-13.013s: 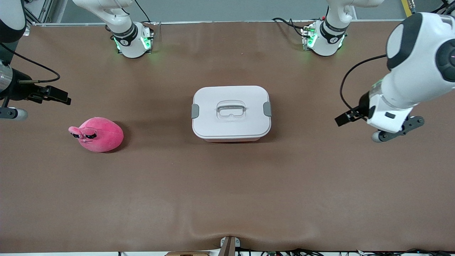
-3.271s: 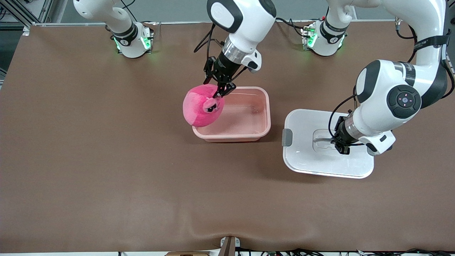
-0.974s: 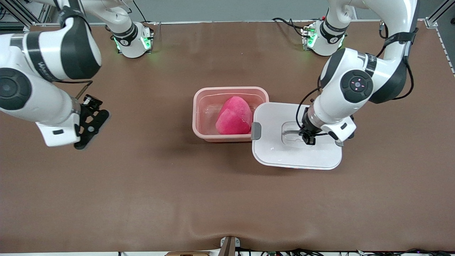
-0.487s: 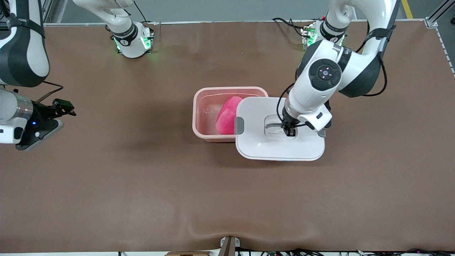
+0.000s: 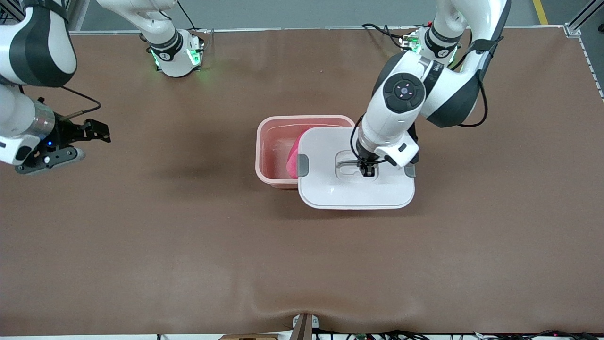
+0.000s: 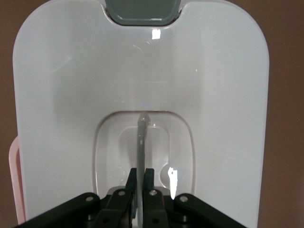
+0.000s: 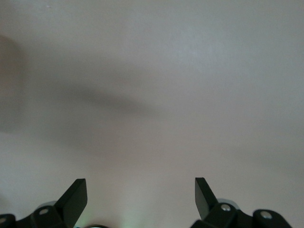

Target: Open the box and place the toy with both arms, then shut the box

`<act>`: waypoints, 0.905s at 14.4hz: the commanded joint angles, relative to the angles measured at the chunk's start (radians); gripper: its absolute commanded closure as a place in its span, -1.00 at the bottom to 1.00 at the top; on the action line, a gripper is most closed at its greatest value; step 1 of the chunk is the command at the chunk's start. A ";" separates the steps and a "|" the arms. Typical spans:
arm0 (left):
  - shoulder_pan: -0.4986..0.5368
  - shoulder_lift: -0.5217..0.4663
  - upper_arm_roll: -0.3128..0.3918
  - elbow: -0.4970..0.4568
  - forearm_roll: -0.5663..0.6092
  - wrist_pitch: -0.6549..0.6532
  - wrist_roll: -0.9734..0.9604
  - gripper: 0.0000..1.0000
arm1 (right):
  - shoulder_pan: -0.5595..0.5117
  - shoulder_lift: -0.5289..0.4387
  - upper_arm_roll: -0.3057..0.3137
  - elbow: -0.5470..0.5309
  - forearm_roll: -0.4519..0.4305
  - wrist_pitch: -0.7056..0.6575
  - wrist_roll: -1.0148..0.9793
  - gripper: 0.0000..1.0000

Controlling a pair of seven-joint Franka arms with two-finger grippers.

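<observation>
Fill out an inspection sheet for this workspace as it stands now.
Surface: brown table mat, rippled at the camera edge.
Job's things: pink box open; toy inside; lid partly over the box.
Clutter: nothing seen.
Grippers: left gripper shut on the lid's handle; right gripper open, waiting over the mat at the right arm's end.
Cables: black cables by the left arm's base.
Surroundings: grey floor.

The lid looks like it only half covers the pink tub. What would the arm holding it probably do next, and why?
Probably carry the lid a little farther over the tub, toward the right arm's end, then lower it. The left gripper is shut on the lid's handle, the toy lies inside, and part of the tub shows uncovered. The right gripper waits open, off at the table's end.
</observation>
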 commanded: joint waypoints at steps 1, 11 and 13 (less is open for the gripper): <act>-0.035 0.012 0.005 0.010 -0.002 0.020 -0.047 1.00 | -0.033 -0.088 0.002 -0.107 0.018 0.040 0.077 -1.00; -0.159 0.060 0.005 0.010 0.058 0.070 -0.218 1.00 | -0.032 -0.060 0.007 0.014 0.013 -0.053 0.240 -1.00; -0.184 0.069 0.005 0.010 0.064 0.075 -0.242 1.00 | -0.038 -0.053 0.005 0.060 0.013 -0.118 0.237 -1.00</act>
